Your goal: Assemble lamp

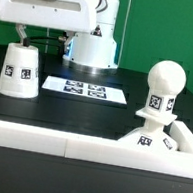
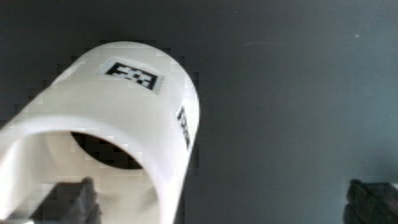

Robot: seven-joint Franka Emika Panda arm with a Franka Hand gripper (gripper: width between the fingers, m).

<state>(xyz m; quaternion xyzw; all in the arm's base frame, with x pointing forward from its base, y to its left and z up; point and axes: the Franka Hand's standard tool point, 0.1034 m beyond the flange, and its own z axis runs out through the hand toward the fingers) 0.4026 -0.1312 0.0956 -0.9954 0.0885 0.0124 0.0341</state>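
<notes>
We are hovering gripper (image 1: 21,34) over shade (image 1: 21,69), standing narrow end up at exterior view's left, well apart from bulb (image 1: 164,92) seated on base (image 1: 143,138) at exterior view's right. Wrist view is showing fingers (image 2: 71,203) spread wide, holding nothing, one finger overlapping shade rim.

Risks we are anticipating:
- Off-centre descent striking rim, tipping shade.
- Tapered smooth wall slipping under clamp.
- Carry path clipping bulb.

In front of me is the black table (image 1: 92,109), w/ the marker board (image 1: 75,86) lying flat on it near the middle, showing approx. four tags. A white wall (image 1: 52,138) runs along the table's near edge. At the back I see a green backdrop (image 1: 166,30).
</notes>
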